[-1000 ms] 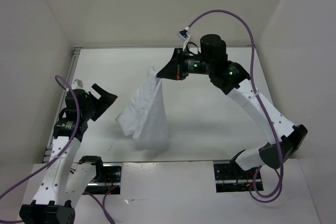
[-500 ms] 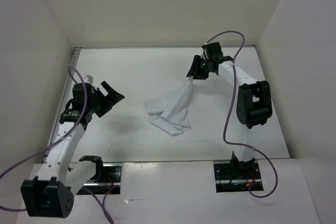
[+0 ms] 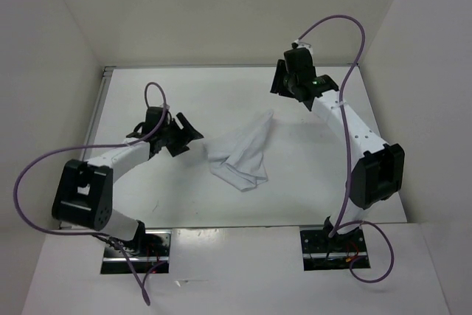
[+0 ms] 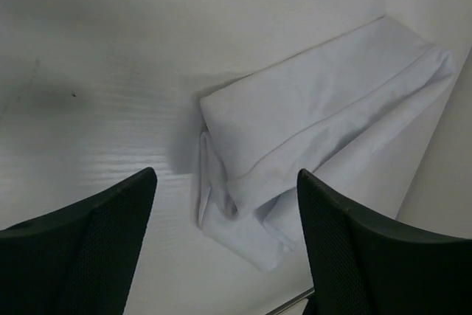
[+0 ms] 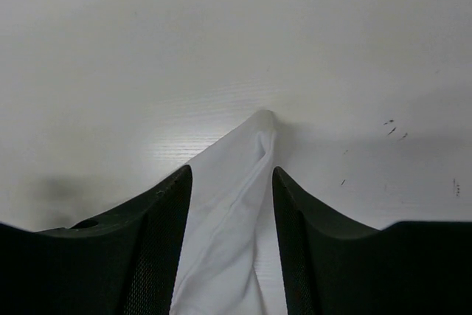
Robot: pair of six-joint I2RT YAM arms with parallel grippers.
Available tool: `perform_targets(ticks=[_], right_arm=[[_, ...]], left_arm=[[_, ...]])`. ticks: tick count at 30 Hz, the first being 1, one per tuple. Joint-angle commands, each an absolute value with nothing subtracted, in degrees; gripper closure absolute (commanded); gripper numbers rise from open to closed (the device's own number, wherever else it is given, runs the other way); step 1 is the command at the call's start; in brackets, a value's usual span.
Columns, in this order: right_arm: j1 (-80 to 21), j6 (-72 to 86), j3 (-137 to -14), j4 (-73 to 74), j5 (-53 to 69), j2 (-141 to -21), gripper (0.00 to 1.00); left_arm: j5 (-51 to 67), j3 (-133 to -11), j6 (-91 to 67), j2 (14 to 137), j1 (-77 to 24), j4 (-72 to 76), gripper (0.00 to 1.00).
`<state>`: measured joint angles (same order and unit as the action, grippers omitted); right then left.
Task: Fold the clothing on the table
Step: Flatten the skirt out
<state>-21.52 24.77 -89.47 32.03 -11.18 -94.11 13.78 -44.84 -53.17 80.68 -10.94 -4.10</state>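
Near the middle of the flat matte white table [image 3: 317,175] lies the thin white fabric clothing [image 3: 240,154], bunched into a long wrinkled bundle. The left gripper [image 3: 184,136] beside it and the right gripper [image 5: 231,171] at its narrow tip both have their jaws apart, holding nothing.

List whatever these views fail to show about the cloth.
- Inner layers of the clothing: every view, covered by its own folds.
- Its near end, right wrist view: cut off by the bottom edge, flanked by the right pincer fingers.
- One edge, left wrist view: behind the right-hand pincer finger.
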Motion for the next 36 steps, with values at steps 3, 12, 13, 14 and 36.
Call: perform_targets(ticks=[3,12,13,14,36], right_arm=[[-21.09,24.26,-89.38,34.63,-14.59,-93.96,0.47],[-20.57,23.73,-88.86,35.16,-15.21,-94.57,0.47],[-20.57,23.73,-88.86,35.16,-15.21,-95.09,0.47],[-20.57,23.73,-88.86,35.16,-15.21,-95.1,0.47],[-11.26,22.32,-90.35,32.09,8.17,-108.36,0.44]], left_arm=[[13.45,-45.44,-61.08,88.93,-13.71,5.71,0.21],[11.95,-47.19,-65.03,96.67,-15.56,9.23,0.48],[12.74,-47.2,-65.04,97.46,-15.56,9.23,0.51],[12.74,-47.81,-65.04,98.86,-15.56,9.84,0.55],[13.18,-71.27,-56.51,110.2,-8.79,5.98,1.0]])
